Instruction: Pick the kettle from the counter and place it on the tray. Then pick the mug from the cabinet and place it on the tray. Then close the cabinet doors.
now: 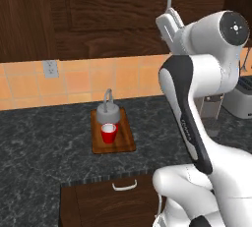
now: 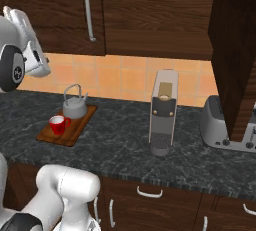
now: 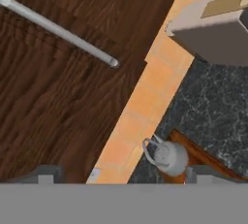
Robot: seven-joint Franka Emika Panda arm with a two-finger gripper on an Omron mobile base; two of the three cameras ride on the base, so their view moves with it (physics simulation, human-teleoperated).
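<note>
With kettle [image 1: 108, 111] and mug [image 1: 109, 133] on the tray [image 1: 129, 140], my spread-open, empty gripper [image 3: 121, 175] faced the left cabinet door; I judged a steady push best.

Wooden tray [image 1: 127, 142]; speckled stone counter [image 1: 44, 142]

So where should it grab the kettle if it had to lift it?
Probably the top of the kettle's arched handle, coming straight down from above. The handle stands upright over the squat body, and the mug sits close in front on the tray, so that side is crowded.
</note>
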